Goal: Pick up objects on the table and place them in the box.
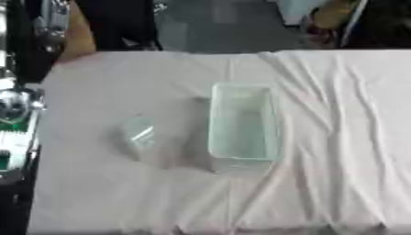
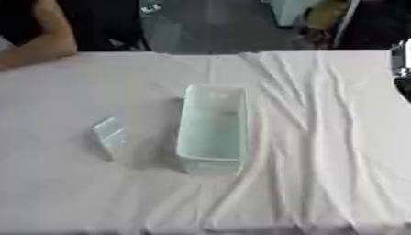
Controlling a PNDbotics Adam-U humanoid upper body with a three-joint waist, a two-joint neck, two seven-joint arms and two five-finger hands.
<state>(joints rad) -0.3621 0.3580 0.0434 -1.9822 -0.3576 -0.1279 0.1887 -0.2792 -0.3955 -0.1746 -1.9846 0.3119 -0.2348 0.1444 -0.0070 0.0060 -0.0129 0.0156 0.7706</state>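
Clear rectangular box (image 2: pixel 211 128) standing mid-counter, small clear object (image 2: pixel 109 134) (shape unclear) apart on its left, wrinkled white cloth (image 2: pixel 321 137) over the counter

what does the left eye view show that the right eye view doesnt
Only the left eye view shows shiny metal equipment along its left edge, beside the table. Both views show a person's bare arm near the table's far left corner, and only the right eye view shows a dark shape at its right edge. Both show the white cloth, the clear box and a small clear object to the box's left. The left eye view shows part of a robot hand.
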